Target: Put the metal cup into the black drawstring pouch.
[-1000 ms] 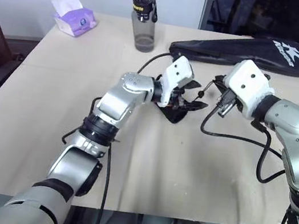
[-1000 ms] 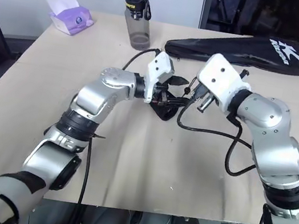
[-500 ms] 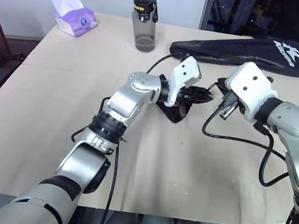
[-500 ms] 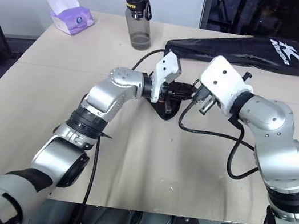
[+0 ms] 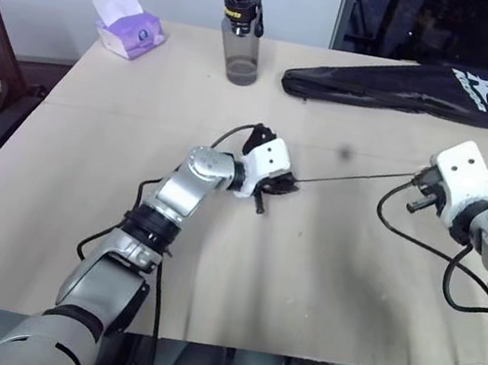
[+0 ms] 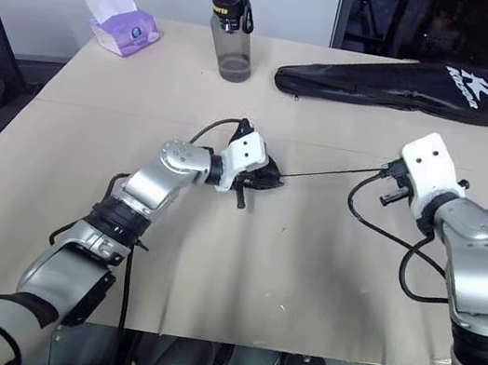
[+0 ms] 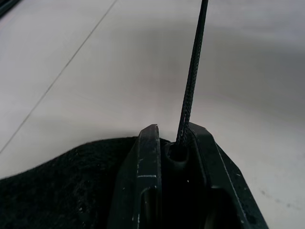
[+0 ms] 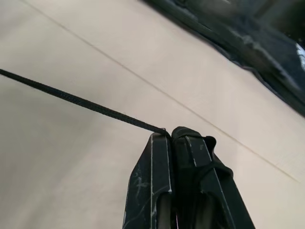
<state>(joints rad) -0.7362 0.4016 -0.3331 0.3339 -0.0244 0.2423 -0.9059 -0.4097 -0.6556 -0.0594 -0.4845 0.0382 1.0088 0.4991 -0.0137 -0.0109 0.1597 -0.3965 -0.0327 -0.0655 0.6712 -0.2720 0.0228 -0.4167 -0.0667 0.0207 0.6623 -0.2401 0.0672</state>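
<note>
Pulled well apart since a second ago, the two arms now stretch the pouch's cord [image 6: 331, 170] taut across the tabletop [image 5: 323, 272]. Left claw [image 7: 174, 157] is clamped on the mouth of the black drawstring pouch [image 5: 272, 184], right claw [image 8: 171, 138] pinched shut on the cord's far end, the line running straight between them. Metal cup unseen, presumably inside the pouch, nearer the left arm.

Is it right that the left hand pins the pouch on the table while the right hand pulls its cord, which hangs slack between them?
Not slack. In the left eye view the cord runs taut from the black drawstring pouch under the left hand to the right hand, shut on the cord.
</note>
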